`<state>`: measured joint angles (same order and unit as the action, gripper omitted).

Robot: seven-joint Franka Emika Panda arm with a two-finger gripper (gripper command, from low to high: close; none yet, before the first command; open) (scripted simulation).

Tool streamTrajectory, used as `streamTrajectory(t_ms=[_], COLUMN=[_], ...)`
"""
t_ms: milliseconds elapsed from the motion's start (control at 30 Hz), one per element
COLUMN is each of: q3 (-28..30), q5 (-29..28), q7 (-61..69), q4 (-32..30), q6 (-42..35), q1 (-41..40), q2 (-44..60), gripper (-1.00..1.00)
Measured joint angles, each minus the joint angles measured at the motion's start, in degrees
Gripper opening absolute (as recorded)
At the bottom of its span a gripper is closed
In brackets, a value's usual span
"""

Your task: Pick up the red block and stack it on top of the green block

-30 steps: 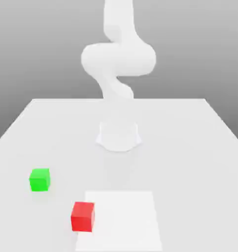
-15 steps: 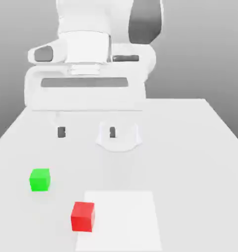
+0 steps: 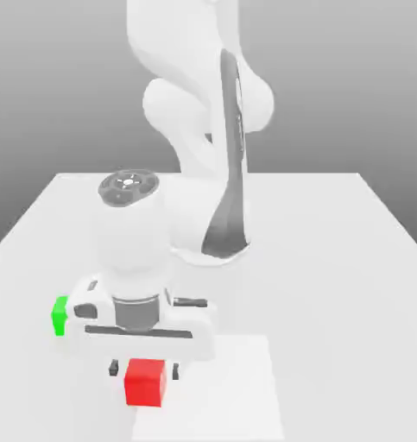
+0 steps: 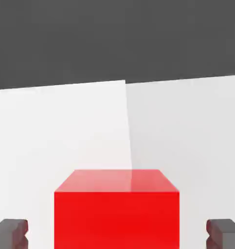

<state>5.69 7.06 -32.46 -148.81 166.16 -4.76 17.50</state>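
The red block [image 3: 145, 382] is sitting nearest, over the edge of the white patch [image 3: 229, 380]. The gripper [image 3: 144, 369] is straddling the block, its fingers standing spread, a gap showing on either side. Behind the block, toward the exterior view's left, the green block [image 3: 60, 317] is waiting, partly hidden by the hand. The grasp seems to be the step in hand; the next move is calling for centred fingers, then an even squeeze before lifting.
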Motion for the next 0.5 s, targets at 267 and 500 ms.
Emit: streamTrajectory(t_ms=[267,500], q3=[1.0,4.79], q5=[-2.36,-4.55], q7=[-1.74,-7.21], q4=[-0.75,-4.38], q6=[-3.97,-9.96], q1=[0.49,-3.4], q2=[-4.75,-14.39], gripper=[-1.0,-1.0])
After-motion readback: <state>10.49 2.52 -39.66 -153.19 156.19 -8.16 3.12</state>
